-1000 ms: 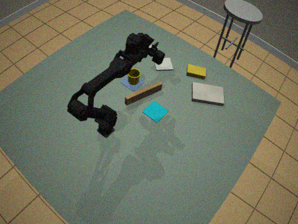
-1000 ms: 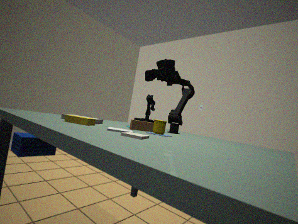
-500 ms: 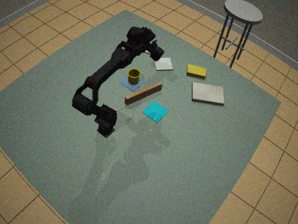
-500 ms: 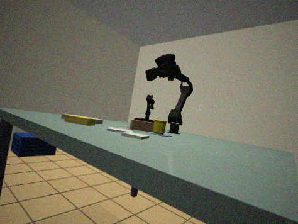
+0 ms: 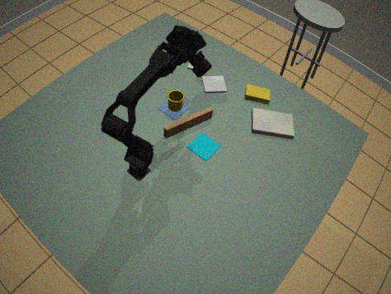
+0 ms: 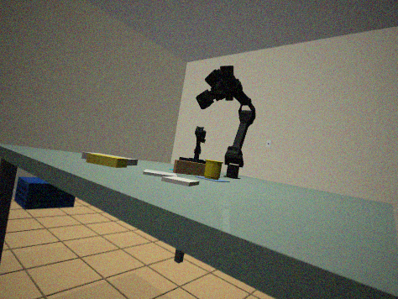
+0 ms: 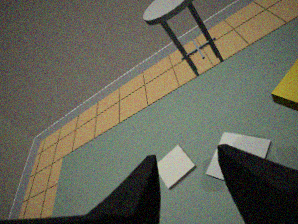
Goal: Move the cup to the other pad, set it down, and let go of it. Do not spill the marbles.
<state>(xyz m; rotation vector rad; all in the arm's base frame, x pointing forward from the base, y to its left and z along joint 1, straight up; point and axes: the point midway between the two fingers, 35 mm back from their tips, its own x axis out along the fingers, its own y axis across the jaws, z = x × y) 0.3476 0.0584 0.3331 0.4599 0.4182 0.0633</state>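
Observation:
The yellow cup (image 5: pixel 176 102) (image 6: pixel 213 170) stands upright on the blue pad (image 5: pixel 165 108) (image 6: pixel 223 180). Its inside is dark, and I cannot make out marbles. The other pad (image 5: pixel 204 146) is cyan and lies bare, across a brown bar. My gripper (image 5: pixel 203 70) (image 6: pixel 203 103) (image 7: pixel 187 158) is high above the table, up and away from the cup, on the side of the white slabs. In the wrist view its fingers stand partly apart with nothing between them. The cup and both pads are outside the wrist view.
The brown bar (image 5: pixel 189 122) (image 6: pixel 189 167) stands between the pads. Two white slabs (image 5: pixel 214 84) (image 7: pixel 176 166) lie beyond the cup. A yellow block (image 5: pixel 257 93) (image 6: pixel 106 159) (image 7: pixel 289 90) and a larger pale slab (image 5: pixel 272 121) lie farther off. A stool (image 5: pixel 319 14) (image 7: pixel 165 9) stands beyond the table.

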